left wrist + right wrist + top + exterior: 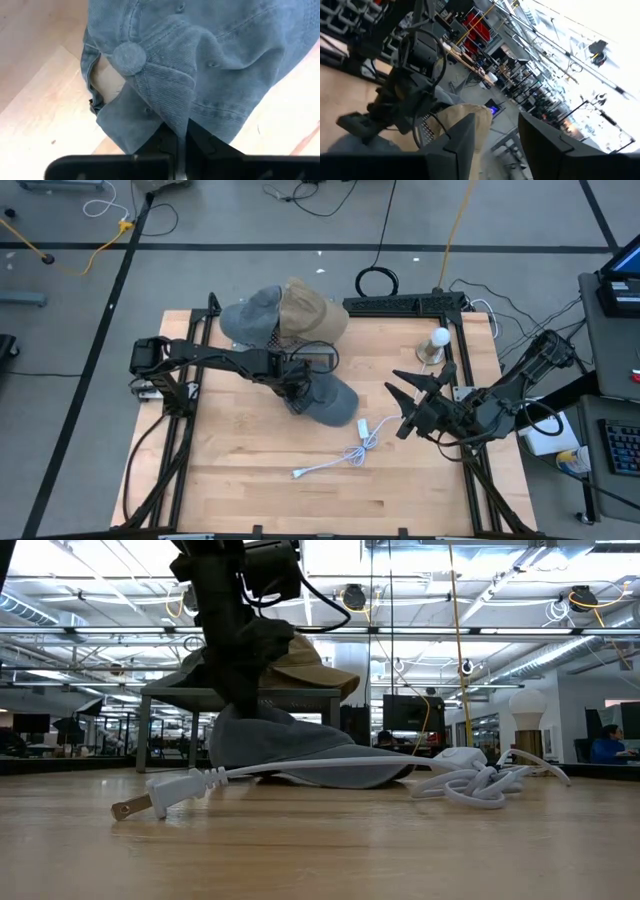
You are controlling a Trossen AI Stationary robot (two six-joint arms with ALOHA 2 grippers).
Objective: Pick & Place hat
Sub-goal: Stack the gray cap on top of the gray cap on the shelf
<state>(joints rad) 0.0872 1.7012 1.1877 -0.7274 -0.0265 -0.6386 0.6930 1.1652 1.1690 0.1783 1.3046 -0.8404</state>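
A blue-grey denim cap (330, 400) lies near the table's middle, its brim (365, 768) resting on the wood. My left gripper (296, 387) comes down on its crown and is shut on it; the left wrist view shows the crown's top button (129, 58). A tan cap (312, 310) and another grey-blue cap (250, 315) lie piled at the far edge. My right gripper (405, 406) hangs open to the right of the denim cap, touching nothing; its wrist view (495, 137) looks toward the tan cap (467, 120). My left gripper pinches a raised fold of the crown (176, 107) well away from the top button, between its two fingers (165, 145). It comes from above, slanting from the table's left. The fold stands up in a ridge at the fingers. The cap's lower edge and brim stay on the table.
A white power cord (345, 452) with its plug (150, 802) lies in front of the denim cap, toward the near edge. A white light bulb (438, 340) stands at the far right. Bare wood lies at the near left (230, 460).
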